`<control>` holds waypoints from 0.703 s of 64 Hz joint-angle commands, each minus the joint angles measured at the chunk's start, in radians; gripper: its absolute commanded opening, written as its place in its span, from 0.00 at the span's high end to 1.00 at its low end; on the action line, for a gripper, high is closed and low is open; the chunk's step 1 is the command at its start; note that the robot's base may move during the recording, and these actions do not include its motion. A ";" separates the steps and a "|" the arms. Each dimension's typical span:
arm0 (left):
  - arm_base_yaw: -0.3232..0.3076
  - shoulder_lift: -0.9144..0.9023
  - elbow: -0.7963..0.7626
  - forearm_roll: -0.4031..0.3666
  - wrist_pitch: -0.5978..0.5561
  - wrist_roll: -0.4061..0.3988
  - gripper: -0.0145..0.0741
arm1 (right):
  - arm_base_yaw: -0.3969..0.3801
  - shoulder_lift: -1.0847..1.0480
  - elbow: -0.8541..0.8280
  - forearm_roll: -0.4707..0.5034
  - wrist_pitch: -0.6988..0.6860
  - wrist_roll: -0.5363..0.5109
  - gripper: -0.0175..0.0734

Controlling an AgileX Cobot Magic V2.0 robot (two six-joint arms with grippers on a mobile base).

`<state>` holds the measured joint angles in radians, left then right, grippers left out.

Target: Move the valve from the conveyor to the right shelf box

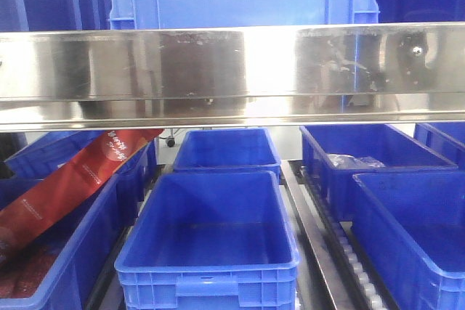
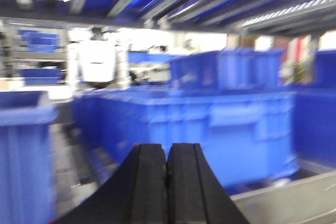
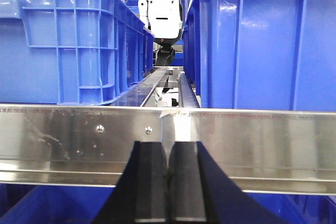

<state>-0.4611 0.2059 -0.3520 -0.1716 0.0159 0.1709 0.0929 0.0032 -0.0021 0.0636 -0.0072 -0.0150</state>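
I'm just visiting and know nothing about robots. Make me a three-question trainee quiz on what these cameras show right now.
1. True or false: the left pincer is holding a valve.
2. In the front view, what lies in the far-left bin? A) a red packet B) a green bottle C) a yellow cable
3. Fill in: the middle front bin in the front view looks ____.

Key
1. False. Its fingers are closed together with nothing between them; the right pincer looks the same.
2. A, the red packet leaning across the bin.
3. Empty. Only its bare blue floor shows.
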 commanded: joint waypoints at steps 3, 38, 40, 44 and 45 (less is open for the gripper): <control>0.095 -0.035 0.090 0.089 -0.035 -0.157 0.96 | -0.006 -0.003 0.002 -0.007 -0.026 -0.002 0.99; 0.386 -0.206 0.352 0.209 -0.005 -0.266 0.96 | -0.006 -0.003 0.002 -0.007 -0.026 -0.002 0.99; 0.386 -0.206 0.352 0.209 -0.003 -0.266 0.96 | -0.006 -0.003 0.002 -0.007 -0.026 -0.002 0.99; 0.386 -0.206 0.352 0.209 -0.008 -0.266 0.96 | -0.006 -0.003 0.002 -0.007 -0.026 -0.002 0.99; 0.386 -0.206 0.352 0.209 -0.010 -0.266 0.96 | -0.006 -0.003 0.002 -0.007 -0.026 -0.002 0.99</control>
<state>-0.0773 0.0058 0.0008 0.0276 0.0212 -0.0832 0.0929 0.0032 -0.0021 0.0636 -0.0113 -0.0150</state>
